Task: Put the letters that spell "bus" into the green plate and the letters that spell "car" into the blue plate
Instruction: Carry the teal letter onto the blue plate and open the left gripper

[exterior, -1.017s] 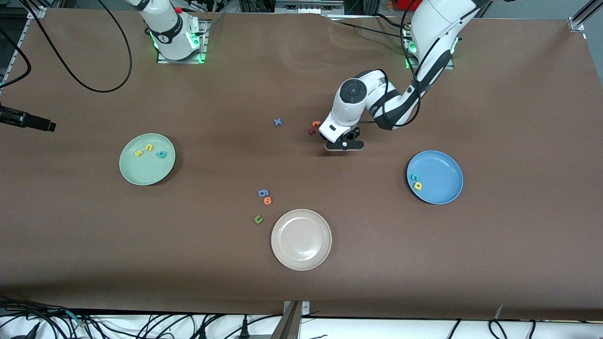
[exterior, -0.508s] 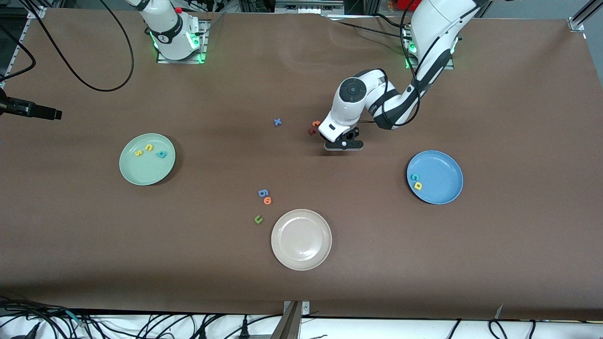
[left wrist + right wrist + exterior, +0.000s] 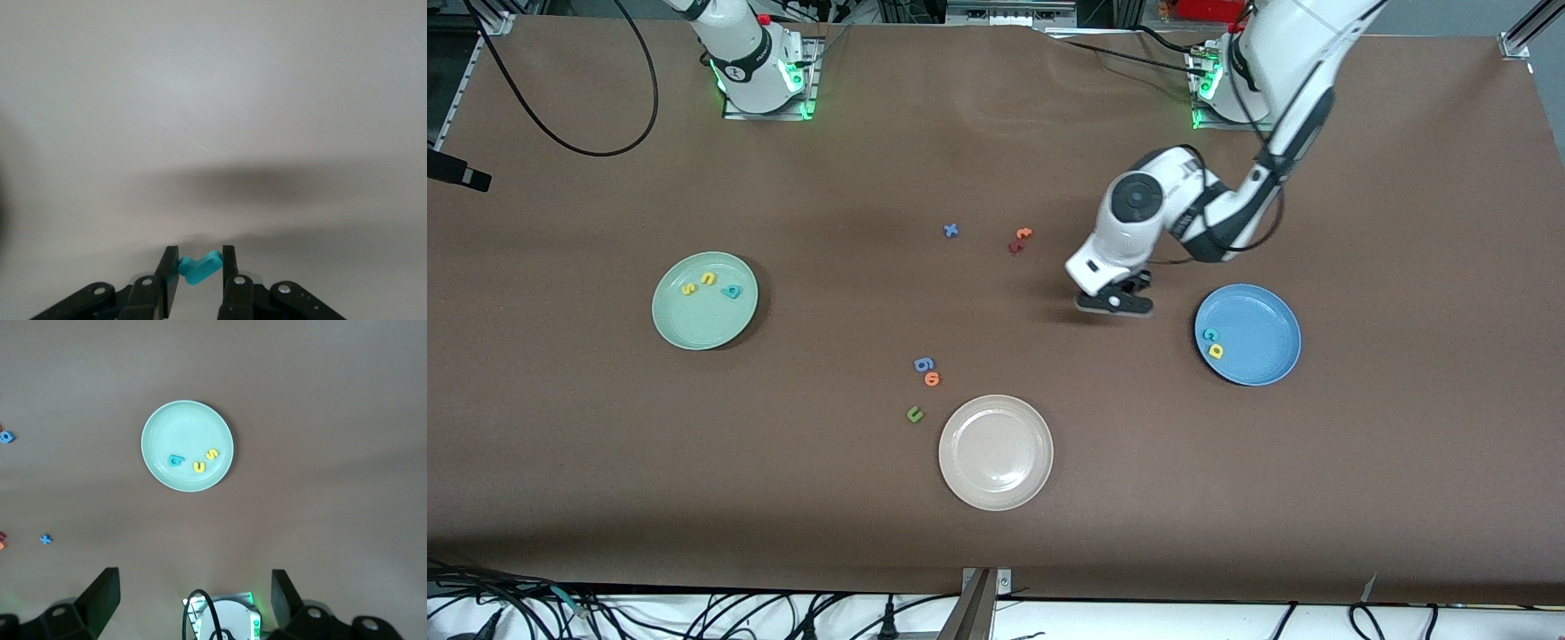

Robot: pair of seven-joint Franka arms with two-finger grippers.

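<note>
left wrist view has the left gripper [image 3: 201,267] pinched on the teal "r" [image 3: 199,265], held over bare brown table [image 3: 1360,462] just beside the blue plate [image 3: 1267,307], where the teal "c" [image 3: 1210,335] and yellow "a" [image 3: 1216,350] lie touching. right gripper [image 3: 193,597] waits high with its fingers spread wide, off to the side of the green plate [image 3: 157,430] holding the "b" [image 3: 176,460], "u" [image 3: 199,466] and "s" [image 3: 212,454]. from the front the held letter is hidden under the gripper, and cables hang at the table's near edge.
</note>
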